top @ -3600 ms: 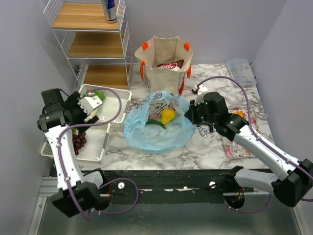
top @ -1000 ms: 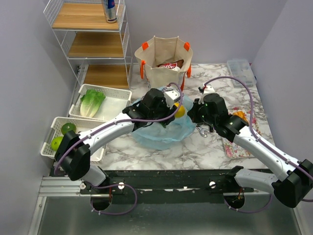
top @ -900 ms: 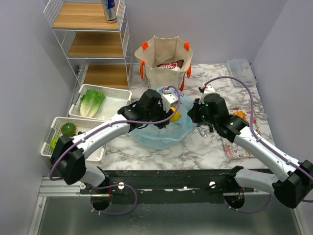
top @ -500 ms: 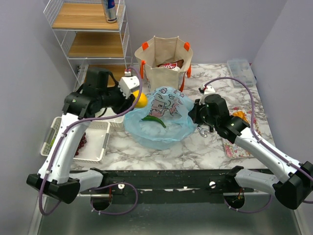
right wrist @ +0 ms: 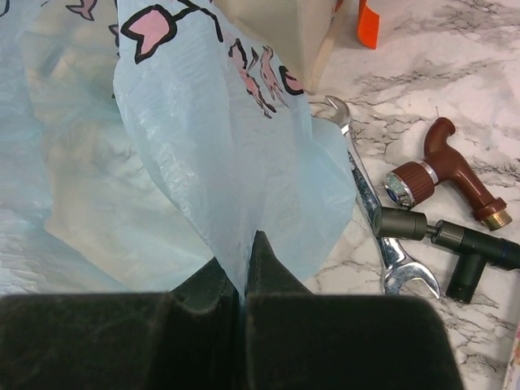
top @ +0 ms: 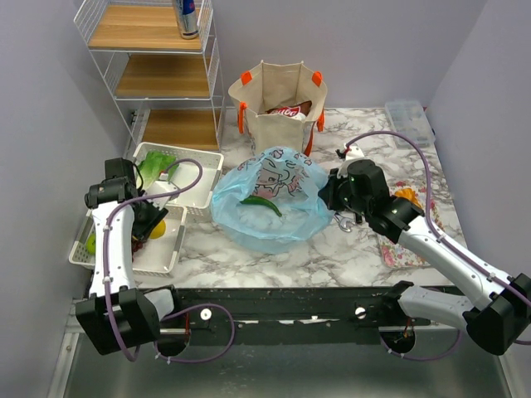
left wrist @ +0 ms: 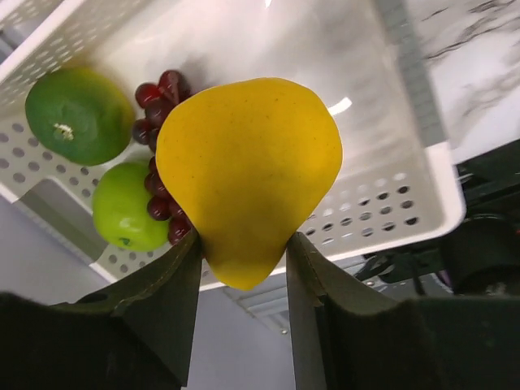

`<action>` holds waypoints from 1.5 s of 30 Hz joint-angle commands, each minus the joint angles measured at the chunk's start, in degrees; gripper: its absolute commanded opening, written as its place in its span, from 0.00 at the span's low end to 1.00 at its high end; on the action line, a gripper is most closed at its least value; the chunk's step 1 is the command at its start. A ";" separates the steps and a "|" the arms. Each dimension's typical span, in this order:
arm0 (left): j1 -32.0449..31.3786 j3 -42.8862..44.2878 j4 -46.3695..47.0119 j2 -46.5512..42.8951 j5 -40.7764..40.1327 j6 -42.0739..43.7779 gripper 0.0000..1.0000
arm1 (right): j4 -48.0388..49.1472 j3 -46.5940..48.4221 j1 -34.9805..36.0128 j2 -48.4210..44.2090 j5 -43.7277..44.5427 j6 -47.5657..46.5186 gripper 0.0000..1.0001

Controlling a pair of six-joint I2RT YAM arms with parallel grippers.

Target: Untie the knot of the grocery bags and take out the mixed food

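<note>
Plastic bag [top: 270,220]: mid-table, mouth open, no knot visible. Right gripper [right wrist: 244,253] is pinched fully closed on a fold of its rim, holding the rim up. One green vegetable [top: 261,204] is left inside.

Left gripper [left wrist: 242,258] is about half open, clamped on a yellow fruit [left wrist: 248,162] above the near basket [left wrist: 439,191]; fruit not yet released. That basket already has grapes [left wrist: 158,88] and green fruits [left wrist: 77,114].

Lettuce [top: 154,164] lies in the far basket [top: 197,178]; can [top: 187,16] stands on the shelf [top: 133,31].

Tote [top: 278,128] is behind the bag, with a snack packet [top: 286,109] inside.

Estimate: bag nearly emptied, tote to do.
</note>
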 commanded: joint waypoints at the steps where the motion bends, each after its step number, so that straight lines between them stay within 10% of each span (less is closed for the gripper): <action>1: 2.43 -2.20 7.69 3.14 -9.59 5.33 0.00 | 0.41 -0.75 0.22 -0.06 -2.38 -0.46 0.01; 13: 2.57 -5.36 17.01 19.37 -7.36 -4.81 0.00 | 0.39 -0.63 0.24 -0.79 0.45 -2.64 0.01; 22: 2.57 -2.28 13.52 17.01 -3.49 -5.63 0.60 | 0.75 -2.15 0.16 -1.36 1.01 -2.73 0.01; 25: 2.59 0.47 11.95 16.40 -1.55 -6.98 0.98 | 0.95 -2.48 0.11 -1.42 0.60 -2.53 0.01; 36: -1.65 17.34 5.88 7.14 22.24 -13.33 0.98 | 1.00 -1.90 0.11 -2.20 -3.09 -3.30 0.01; 45: -33.24 17.09 18.11 -4.14 34.05 -14.12 0.95 | 0.56 -0.54 0.32 -0.91 -16.32 -5.99 0.01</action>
